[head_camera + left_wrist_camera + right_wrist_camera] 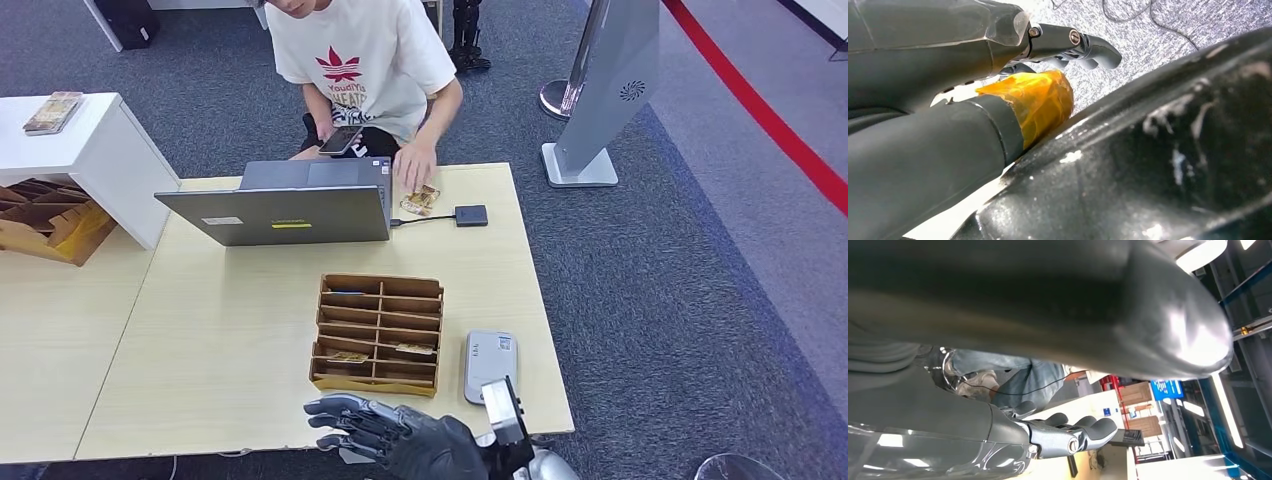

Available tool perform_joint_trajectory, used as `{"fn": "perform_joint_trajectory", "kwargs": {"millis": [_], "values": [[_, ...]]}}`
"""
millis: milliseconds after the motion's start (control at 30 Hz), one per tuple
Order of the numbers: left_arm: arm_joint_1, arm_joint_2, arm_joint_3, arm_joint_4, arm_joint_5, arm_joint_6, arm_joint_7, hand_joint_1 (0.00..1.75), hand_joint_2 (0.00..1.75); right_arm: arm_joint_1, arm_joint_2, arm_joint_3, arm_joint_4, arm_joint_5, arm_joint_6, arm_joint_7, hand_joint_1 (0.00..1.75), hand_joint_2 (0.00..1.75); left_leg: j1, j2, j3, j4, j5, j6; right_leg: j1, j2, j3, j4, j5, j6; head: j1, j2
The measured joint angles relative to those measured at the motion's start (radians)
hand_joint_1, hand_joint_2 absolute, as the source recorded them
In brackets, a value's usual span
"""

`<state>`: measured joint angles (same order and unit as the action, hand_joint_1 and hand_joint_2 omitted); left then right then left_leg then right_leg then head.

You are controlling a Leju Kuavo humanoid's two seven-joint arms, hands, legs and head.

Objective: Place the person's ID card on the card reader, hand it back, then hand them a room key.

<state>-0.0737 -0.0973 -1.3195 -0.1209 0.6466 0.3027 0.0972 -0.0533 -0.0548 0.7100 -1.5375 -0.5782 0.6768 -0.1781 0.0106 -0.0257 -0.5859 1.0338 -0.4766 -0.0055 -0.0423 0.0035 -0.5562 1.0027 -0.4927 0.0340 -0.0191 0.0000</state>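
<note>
Item one, our right hand: dark, at the near table edge, palm up, its fingers stretched out and slightly spread toward our left, holding nothing. In the right wrist view the same hand shows its fingers extended side by side, nothing between them.

Item two, our left hand: seen in the left wrist view hanging over grey carpet, thumb tip wrapped in orange tape, the dark fingers curved gently forward and not closed; we see nothing in them.

Item three, card reader: a flat light-grey slab lying on the table, just beyond the right hand's wrist and to the right of its fingers.

Item four, wooden card organiser: compartmented, directly ahead of the right fingertips, just beside the reader. A few cards lie in its nearer slots; we cannot tell which are room keys.

Item five, ID card: we take it to be the small brownish piece at the far side of the table, well beyond the fingers, under the person's hand; its face is too small to read.

Item six, laptop: open, back toward us, left of the card; a cable runs from it to a small dark box.

Item seven, person: seated across the table in a white printed T-shirt, a phone in the other hand.
</note>
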Motion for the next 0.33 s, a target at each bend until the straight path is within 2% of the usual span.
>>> {"fn": "perform_joint_trajectory", "kwargs": {"millis": [333], "values": [[0.000, 0.000, -0.005, -0.007, -0.023, 0.013, 0.011, 0.00, 0.00, 0.000, -0.007, 0.007, 0.007, 0.002, 0.000, 0.000, 0.00, 0.00, 0.000, 0.000, 0.000, 0.000, 0.000, 0.000, 0.000, 0.000, 0.000, 0.000, 0.000, 0.000, 0.000, 0.000]]}}
